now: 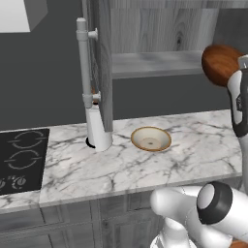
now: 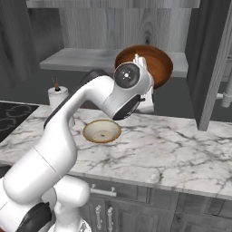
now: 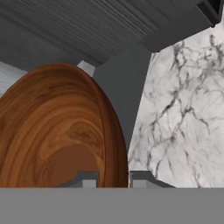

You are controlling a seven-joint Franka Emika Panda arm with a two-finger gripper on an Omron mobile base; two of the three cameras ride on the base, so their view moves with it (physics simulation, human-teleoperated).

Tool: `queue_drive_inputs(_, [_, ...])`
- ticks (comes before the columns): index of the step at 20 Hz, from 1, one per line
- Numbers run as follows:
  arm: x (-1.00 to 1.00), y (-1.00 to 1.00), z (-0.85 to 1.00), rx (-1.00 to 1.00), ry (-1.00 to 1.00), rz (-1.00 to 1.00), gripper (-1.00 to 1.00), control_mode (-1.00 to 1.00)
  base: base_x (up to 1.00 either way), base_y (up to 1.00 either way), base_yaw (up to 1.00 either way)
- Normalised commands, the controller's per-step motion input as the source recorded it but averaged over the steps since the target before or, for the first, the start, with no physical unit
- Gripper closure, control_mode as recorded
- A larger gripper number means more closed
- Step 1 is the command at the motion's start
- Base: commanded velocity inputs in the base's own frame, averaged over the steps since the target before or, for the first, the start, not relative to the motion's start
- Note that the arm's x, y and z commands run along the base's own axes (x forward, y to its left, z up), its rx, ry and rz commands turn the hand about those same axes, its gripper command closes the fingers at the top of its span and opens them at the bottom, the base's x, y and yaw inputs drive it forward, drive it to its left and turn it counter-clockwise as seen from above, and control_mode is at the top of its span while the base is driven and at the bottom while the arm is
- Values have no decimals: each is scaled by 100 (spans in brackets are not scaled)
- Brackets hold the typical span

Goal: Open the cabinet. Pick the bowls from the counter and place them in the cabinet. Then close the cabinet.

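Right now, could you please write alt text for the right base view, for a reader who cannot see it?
A white robot arm's claw lifts a glossy reddish-brown bowl before the open grey wood-grain cabinet's shelf. A shallow cream bowl with a tan rim sits on the white marble counter below.

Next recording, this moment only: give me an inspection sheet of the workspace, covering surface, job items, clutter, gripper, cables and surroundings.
Surface: white marble counter, grey veins, thick front edge.
Job items: cabinet open, doors swung out, grey shelf bare where visible. Reddish-brown bowl lifted, tilted, near the shelf's front edge. Cream bowl upright on the counter, below the cabinet.
Clutter: white paper-towel roll standing at the back of the counter.
Gripper: gripper shut on the reddish-brown bowl's rim, one finger inside, one outside.
Cables: nothing seen.
Surroundings: black cooktop at the counter's left end; grey drawer fronts below; dark back wall.
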Motion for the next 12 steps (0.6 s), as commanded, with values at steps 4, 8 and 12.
queue_drive_inputs(4, [13,0,22,0,-1,0,100,-100,0,0,0])
queue_drive_inputs(8, [16,0,25,0,0,0,100,-100,0,0,0])
queue_drive_inputs(12, [28,3,13,0,0,0,100,-100,0,0,0])
